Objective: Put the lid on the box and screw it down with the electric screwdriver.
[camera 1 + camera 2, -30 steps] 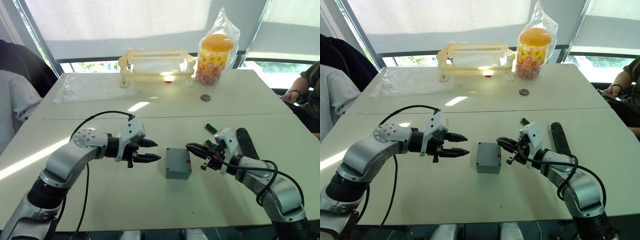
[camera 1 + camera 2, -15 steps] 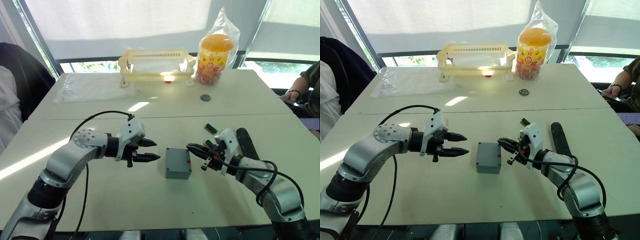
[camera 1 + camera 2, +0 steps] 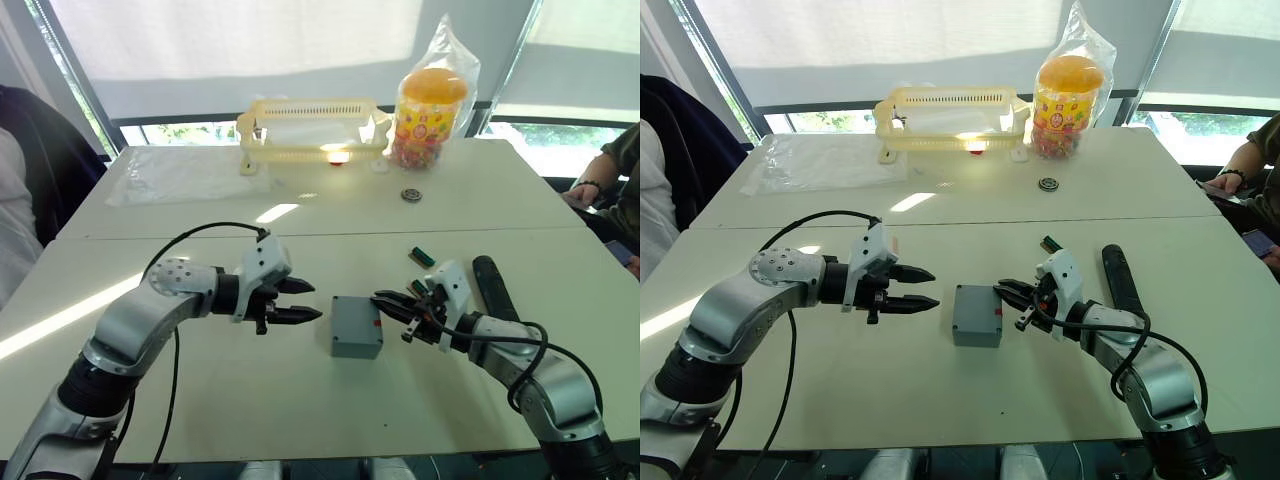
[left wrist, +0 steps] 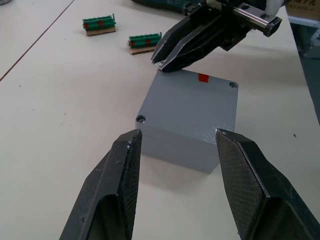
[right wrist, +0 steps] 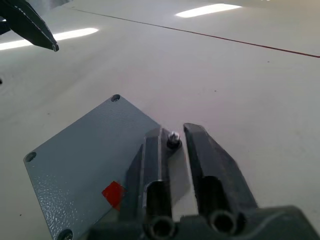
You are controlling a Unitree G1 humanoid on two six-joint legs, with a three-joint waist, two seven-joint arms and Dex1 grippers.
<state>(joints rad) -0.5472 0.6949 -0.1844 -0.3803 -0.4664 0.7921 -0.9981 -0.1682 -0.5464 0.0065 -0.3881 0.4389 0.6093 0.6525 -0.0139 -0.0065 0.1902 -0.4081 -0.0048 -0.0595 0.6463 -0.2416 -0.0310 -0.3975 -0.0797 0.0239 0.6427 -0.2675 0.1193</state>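
The grey box (image 3: 354,346) stands mid-table with the flat grey lid (image 4: 192,102) resting on it; the lid has corner holes and a red mark on top. My left gripper (image 3: 307,300) hovers open just left of the box, its fingers (image 4: 125,170) apart and pointing at it. My right gripper (image 3: 380,298) reaches the box's far right corner and is opening at a small silver screw (image 5: 173,139). The black electric screwdriver (image 3: 493,285) lies on the table behind my right arm.
Two green terminal pieces (image 4: 145,40) lie behind the box. At the table's far side stand a yellow basket (image 3: 312,128), a bagged candy jar (image 3: 430,105) and a small round part (image 3: 411,194). A plastic sheet (image 3: 185,175) lies far left. A person's arm (image 3: 600,185) rests at the right edge.
My right gripper has sunk slightly, closer over the box's corner. The left gripper holds its place. The person at the left edge has drawn back.
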